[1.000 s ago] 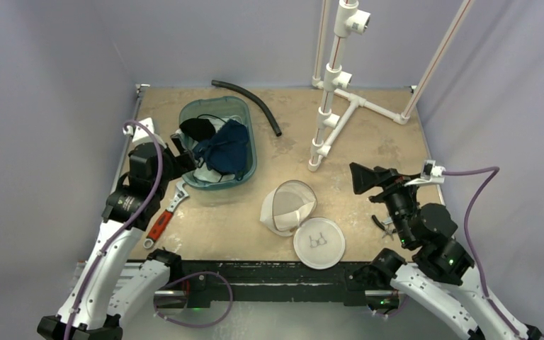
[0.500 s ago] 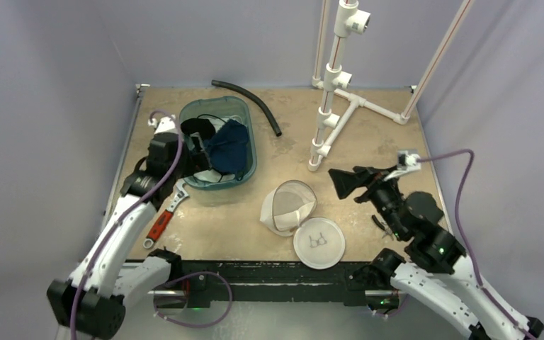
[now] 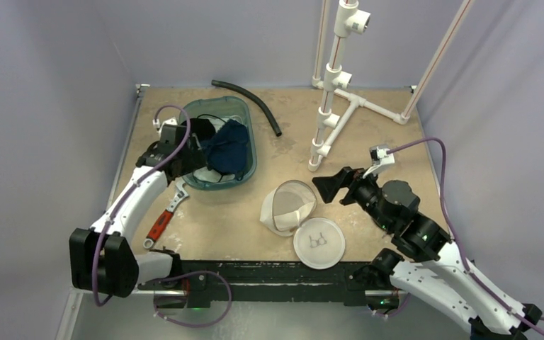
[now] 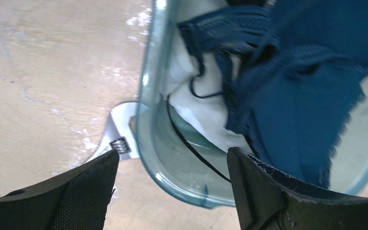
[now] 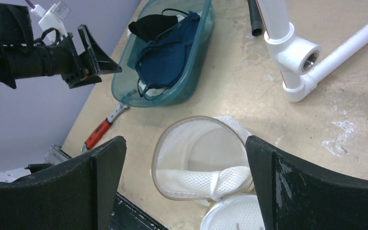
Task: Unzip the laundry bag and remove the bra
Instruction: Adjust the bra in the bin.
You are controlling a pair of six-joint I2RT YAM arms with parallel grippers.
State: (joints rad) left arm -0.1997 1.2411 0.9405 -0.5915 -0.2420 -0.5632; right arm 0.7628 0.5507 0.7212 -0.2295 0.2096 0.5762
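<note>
the left gripper (image 4: 172, 153) hangs wide open and empty over the near left rim of the teal tub (image 3: 249, 126), where a dark blue bra (image 3: 227, 149) lies on white cloth. a wrench (image 3: 163, 216) lies beside that corner of the tub. the laundry bag (image 3: 288, 205) sits in the near middle of the table (image 3: 368, 134), unzipped, mouth up, its round lid (image 3: 319, 242) flat on the table against its near side. the right gripper (image 3: 328, 185) is spread wide just right of the bag, holding nothing.
</note>
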